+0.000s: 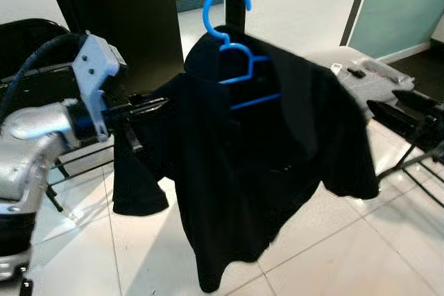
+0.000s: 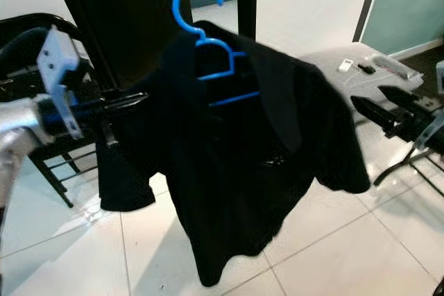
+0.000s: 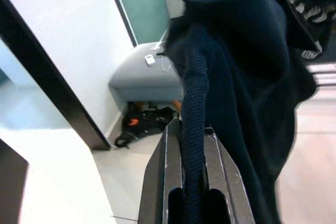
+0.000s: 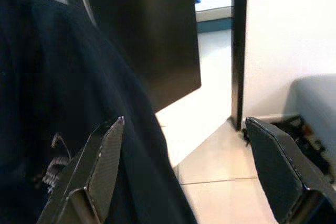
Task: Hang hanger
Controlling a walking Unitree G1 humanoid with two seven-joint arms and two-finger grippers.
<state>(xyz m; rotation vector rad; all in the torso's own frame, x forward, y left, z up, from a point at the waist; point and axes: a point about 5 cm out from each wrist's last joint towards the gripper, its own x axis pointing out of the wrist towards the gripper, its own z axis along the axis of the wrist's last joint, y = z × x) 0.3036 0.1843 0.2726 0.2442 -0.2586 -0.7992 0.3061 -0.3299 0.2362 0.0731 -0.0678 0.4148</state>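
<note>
Gripping the black shirt (image 1: 263,164) at its sleeve edge, left tool (image 1: 149,107) is closed, holding shirt and blue plastic hanger (image 1: 232,53) aloft; right tool (image 4: 184,166) gapes wide beside it.

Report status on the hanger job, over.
Left gripper shut on black shirt, holding it up. Right gripper open, off to the side. Blue hanger inside shirt, hook free, not hung.

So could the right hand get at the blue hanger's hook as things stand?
Probably yes. The right hand hangs open beside the black shirt, apart from it, while the blue hanger's hook sticks up bare above the collar. The left hand is shut on the shirt's far side, so nothing blocks the way.
</note>
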